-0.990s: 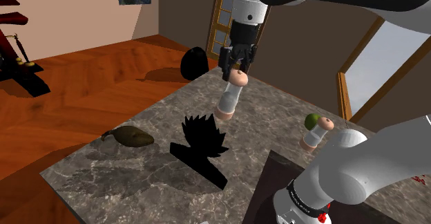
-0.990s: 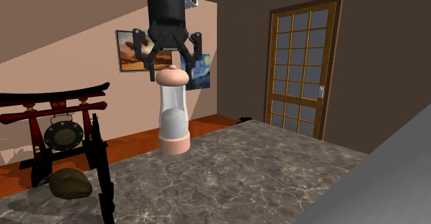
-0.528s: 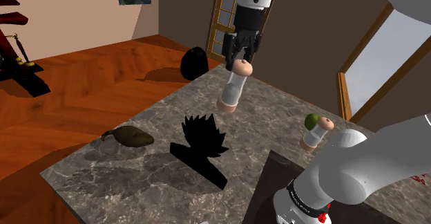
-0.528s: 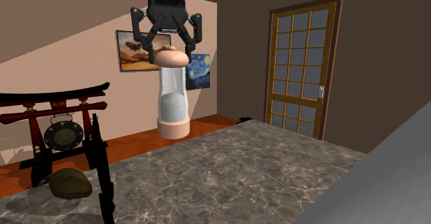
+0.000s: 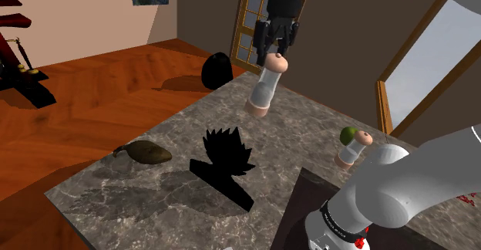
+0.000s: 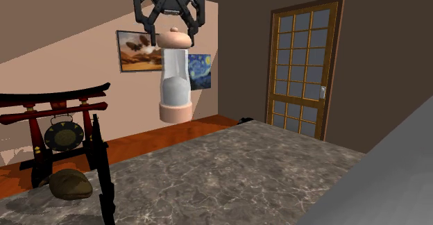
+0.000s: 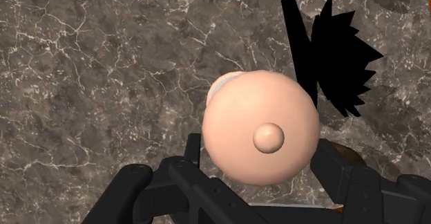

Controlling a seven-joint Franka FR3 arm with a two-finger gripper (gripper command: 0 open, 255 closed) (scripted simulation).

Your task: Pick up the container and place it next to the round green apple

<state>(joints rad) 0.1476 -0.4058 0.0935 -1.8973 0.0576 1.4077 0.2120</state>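
1. Here, nearest in the shoulder view, the dark stand [image 5: 302, 210] and the arm's grey elbow fill the lower right, and the elbow cuts off part of the table [image 5: 154, 188].
2. On the table stand a black spiky shape [image 5: 224, 157], drawn with no detail, and a brown lump [image 5: 143, 153] toward that view's left.
3. Farther along, a green apple [image 5: 348, 135] sits touching a smaller jar [image 5: 353, 151]; the shoulder view alone shows this pair, well apart from the container.
4. The container [image 5: 264, 88], a clear tube with a peach cap and base, hangs upright in the air above the table's far part.
5. The gripper [image 5: 275, 54] pinches the cap, its fingers pressed against both sides.
6. The second exterior view shows the gripper [image 6: 171, 36] from the side and open air under the container [image 6: 173, 85].
7. In the wrist view the cap hides the container [image 7: 261, 129] below it, and the fingertips of the gripper [image 7: 259, 184] show on both sides of the cap.
8. Beyond stand a glazed door [image 6: 305, 71], a red gong frame [image 6: 55, 112] cut off at the edge, and two paintings [image 6: 139, 50].
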